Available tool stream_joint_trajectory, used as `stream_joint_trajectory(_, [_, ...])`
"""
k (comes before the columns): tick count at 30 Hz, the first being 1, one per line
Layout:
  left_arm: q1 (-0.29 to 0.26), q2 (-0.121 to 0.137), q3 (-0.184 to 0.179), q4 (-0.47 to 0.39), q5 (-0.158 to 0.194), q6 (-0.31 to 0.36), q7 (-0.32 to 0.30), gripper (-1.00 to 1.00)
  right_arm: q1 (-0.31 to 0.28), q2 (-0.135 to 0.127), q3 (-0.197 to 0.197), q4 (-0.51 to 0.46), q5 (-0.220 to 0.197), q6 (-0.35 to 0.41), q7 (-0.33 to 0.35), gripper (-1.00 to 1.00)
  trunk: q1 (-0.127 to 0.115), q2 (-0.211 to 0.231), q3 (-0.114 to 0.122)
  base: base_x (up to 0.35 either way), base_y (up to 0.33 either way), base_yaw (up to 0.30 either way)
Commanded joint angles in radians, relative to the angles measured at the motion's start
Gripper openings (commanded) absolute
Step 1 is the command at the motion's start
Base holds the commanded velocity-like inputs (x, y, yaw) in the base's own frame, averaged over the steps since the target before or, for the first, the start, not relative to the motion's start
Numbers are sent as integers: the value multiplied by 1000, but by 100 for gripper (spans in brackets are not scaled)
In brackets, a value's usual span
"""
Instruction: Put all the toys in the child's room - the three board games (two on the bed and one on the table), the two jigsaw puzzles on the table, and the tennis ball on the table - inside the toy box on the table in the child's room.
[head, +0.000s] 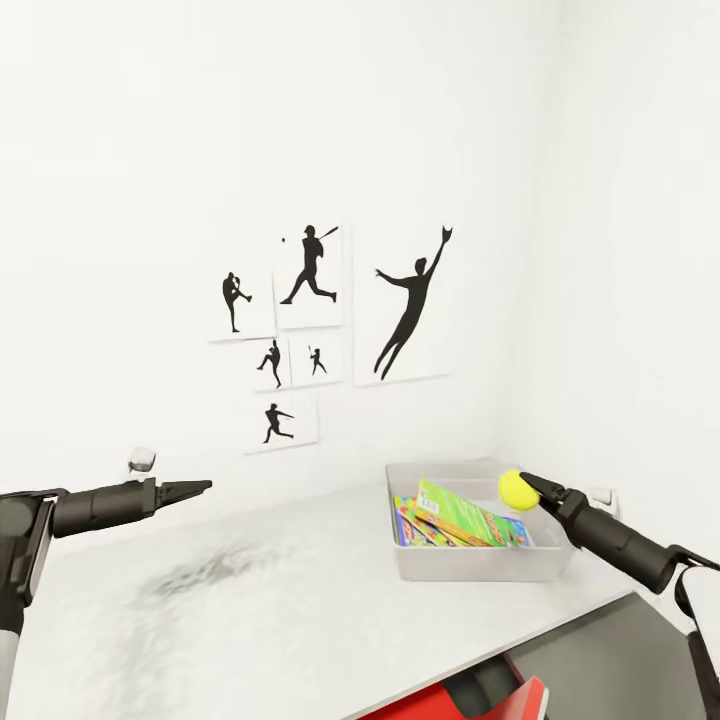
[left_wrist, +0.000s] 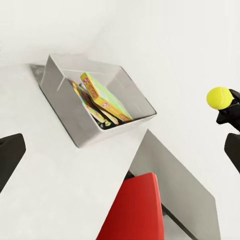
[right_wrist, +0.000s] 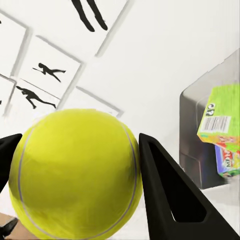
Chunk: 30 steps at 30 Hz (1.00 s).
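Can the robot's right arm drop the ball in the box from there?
Probably yes. The right gripper holds the tennis ball above the toy box's right rim, and nothing blocks the open top.

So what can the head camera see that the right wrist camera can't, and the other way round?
Head view alone: the whole left gripper held over the table, a red chair below the table's edge, and the whole toy box with game boxes inside.

Right wrist view alone: a close look at the tennis ball, showing its seam and a finger on either side.

Both: the ball in the right gripper, the toy box, and the silhouette pictures on the wall.
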Motion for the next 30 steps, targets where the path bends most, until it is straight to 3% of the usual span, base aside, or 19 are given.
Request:
stream_joint_trajectory(1, [-1, -1, 1, -1, -11, 10, -9, 100, -42, -7, 2, 1, 19, 25, -34, -100, 1, -1, -1, 71, -84, 0])
stream_joint_trajectory(3, [-1, -1, 1, -1, -11, 10, -9, 100, -145, -15, 28, 13, 32, 56, -138, -100, 1, -1, -1, 37, -64, 0])
stream_joint_trajectory(4, [-1, 0, 2, -1, -11, 10, -9, 100, -222, -20, 71, 48, 36, 62, -224, -100, 1, -1, -1, 15, -27, 0])
stream_joint_trajectory(6, [-1, 1, 2, -1, -11, 10, -9, 100, -325, -22, 134, 128, 39, 62, -324, -100, 1, -1, -1, 8, -14, 0])
stream_joint_trajectory(10, [-1, 2, 3, -1, -11, 10, -9, 100, -504, -16, 227, 360, 45, 62, -468, -100, 1, -1, -1, 2, -4, 0])
stream_joint_trajectory(11, [-1, 3, 4, -1, -11, 10, -9, 100, -559, -14, 251, 462, 47, 62, -528, -100, 1, -1, -1, 0, 0, 0])
stream_joint_trajectory(14, [-1, 3, 4, -1, -11, 10, -9, 100, -662, -7, 300, 663, 53, 62, -664, -100, 1, -1, -1, 0, 0, 0])
stream_joint_trajectory(17, [-1, 3, 4, -1, -12, 10, -9, 100, -713, -11, 329, 753, 55, 62, -751, -100, 1, -1, -1, 0, 0, 0])
stream_joint_trajectory(24, [-1, 3, 5, -1, -13, 10, -11, 100, -725, -39, 353, 773, 60, 62, -785, -100, 1, -1, -2, 0, 0, 0])
stream_joint_trajectory(26, [-1, 3, 5, -1, -13, 10, -10, 100, -724, -43, 361, 774, 79, 62, -787, -100, 1, -1, -4, 0, 0, 0])
stream_joint_trajectory(30, [-1, 5, 6, -1, -13, 10, -10, 100, -724, -44, 370, 778, 195, 62, -790, -100, 1, -1, -10, 0, 0, 0])
